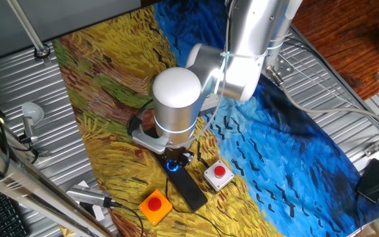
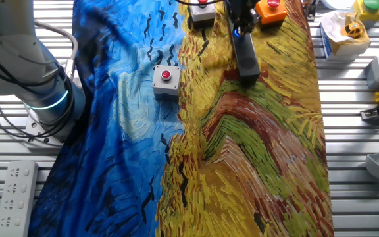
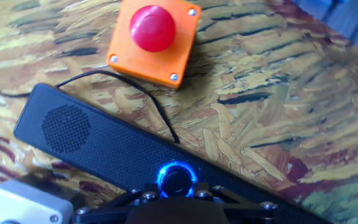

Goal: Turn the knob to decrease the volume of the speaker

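Observation:
The speaker is a long flat black bar on the painted cloth; it also shows in the other fixed view and the hand view. The knob, a small black dial ringed with blue light, sits near its middle, and its glow shows in both fixed views. My gripper is straight down over the knob. Its jaws flank the dial closely on both sides and look closed on it. The arm hides the speaker's far end in one fixed view.
An orange box with a red push button lies beside the speaker, a thin black cable running from the bar's edge past the box. A white button box sits on the other side. Another grey button box stands farther off.

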`<state>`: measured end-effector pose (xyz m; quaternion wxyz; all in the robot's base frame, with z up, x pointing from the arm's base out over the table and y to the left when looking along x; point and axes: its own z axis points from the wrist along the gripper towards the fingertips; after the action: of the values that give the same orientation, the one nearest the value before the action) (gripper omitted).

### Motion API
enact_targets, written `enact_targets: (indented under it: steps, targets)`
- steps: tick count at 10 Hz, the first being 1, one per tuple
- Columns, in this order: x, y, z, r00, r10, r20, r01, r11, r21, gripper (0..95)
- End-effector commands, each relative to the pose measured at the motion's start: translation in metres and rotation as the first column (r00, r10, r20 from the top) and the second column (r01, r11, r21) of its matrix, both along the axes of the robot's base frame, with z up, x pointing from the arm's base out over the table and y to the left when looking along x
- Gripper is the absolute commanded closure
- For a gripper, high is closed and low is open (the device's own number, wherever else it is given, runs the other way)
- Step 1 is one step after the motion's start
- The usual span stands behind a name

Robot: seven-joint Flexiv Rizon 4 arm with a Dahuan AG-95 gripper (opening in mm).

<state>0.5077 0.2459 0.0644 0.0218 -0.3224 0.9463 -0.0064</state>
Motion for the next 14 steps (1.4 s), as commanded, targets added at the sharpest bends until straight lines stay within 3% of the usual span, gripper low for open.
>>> enact_targets:
  steps: [1,5,10,14]
  targets:
    - [-0.0004,0.0008,0.0000,0.988,0.156,-0.004,-0.156,0.988,-0.017,95.0]
    - [-0.0004,0.0007,0.0005,0.950,0.312,-0.007,-0.312,0.950,-0.025,95.0]
    - [-0.0004,0.0007,0.0005,0.854,0.519,-0.014,-0.519,0.853,-0.047,95.0]
    - [-0.0004,0.0000,0.0007,0.795,0.606,-0.019,-0.606,0.793,-0.064,95.0]
